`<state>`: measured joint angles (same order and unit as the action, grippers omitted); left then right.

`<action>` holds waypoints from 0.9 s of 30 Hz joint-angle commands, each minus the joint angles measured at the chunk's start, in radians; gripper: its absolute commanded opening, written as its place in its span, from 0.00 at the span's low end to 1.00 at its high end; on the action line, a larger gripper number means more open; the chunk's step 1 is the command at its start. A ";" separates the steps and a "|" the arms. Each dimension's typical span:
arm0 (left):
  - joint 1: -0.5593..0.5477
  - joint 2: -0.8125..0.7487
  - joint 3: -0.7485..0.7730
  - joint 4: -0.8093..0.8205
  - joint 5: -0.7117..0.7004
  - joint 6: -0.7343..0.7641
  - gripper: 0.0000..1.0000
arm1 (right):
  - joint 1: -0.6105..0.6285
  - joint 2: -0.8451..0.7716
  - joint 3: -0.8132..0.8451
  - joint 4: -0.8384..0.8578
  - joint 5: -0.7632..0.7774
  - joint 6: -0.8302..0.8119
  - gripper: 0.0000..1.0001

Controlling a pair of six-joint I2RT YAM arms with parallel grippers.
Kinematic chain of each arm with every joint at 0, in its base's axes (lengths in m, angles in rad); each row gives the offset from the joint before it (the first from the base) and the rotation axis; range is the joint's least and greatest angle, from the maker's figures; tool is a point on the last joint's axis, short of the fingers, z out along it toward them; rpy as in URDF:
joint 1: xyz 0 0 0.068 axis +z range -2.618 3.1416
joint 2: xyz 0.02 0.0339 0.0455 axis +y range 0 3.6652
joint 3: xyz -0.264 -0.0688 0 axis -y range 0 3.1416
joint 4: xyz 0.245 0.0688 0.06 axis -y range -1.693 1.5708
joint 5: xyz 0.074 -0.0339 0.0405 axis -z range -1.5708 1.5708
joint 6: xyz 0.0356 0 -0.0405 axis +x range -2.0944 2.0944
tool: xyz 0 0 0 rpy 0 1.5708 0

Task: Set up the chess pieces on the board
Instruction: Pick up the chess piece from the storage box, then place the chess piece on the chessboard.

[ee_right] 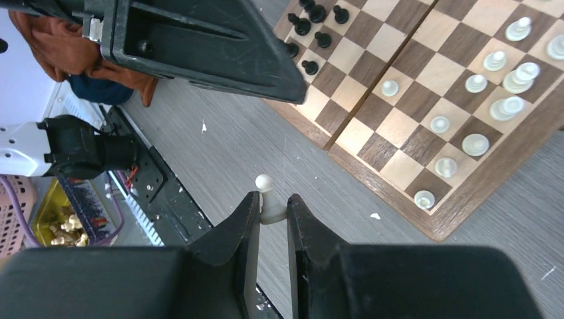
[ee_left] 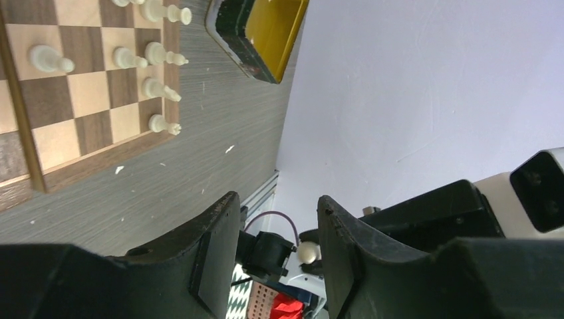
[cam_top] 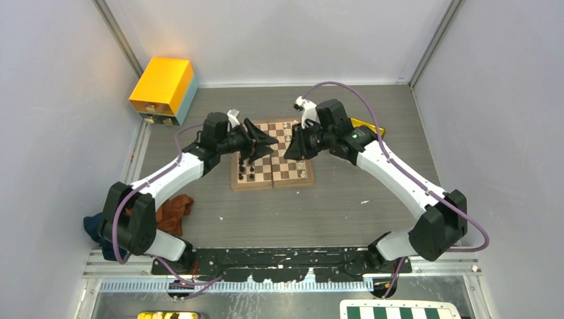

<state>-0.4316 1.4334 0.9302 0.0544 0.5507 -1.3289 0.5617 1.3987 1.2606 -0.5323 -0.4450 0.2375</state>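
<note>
Cream-white pawn (ee_right: 265, 183) pinched in right pincer (ee_right: 273, 199); left pincer (ee_left: 278, 206) gapes above the board (cam_top: 273, 184).

Over the board (cam_top: 292, 174) the left claw (cam_top: 271, 141) and the right claw (cam_top: 288, 153), which pinches a white pawn (ee_right: 266, 199), nearly meet tip to tip, with black pieces (cam_top: 247, 171) lining the board's left edge and white pieces (ee_right: 492, 66) its right, while the table (cam_top: 299, 219) toward its near edge lies open.

Robot lab cell, white panel walls (cam_top: 53, 100), aluminium corner posts (cam_top: 117, 33)
</note>
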 commanded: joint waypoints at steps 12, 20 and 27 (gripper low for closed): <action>-0.063 0.043 0.085 0.102 0.064 -0.051 0.46 | 0.029 0.043 0.057 0.048 -0.029 -0.060 0.01; -0.065 0.016 0.063 0.047 0.081 -0.020 0.45 | 0.026 0.061 0.079 0.045 -0.019 -0.087 0.01; -0.065 -0.016 0.050 0.000 0.080 0.005 0.44 | 0.018 0.065 0.079 0.057 -0.024 -0.089 0.01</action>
<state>-0.4938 1.4670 0.9810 0.0597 0.5999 -1.3499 0.5861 1.4670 1.2942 -0.5236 -0.4618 0.1638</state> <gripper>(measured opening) 0.444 0.238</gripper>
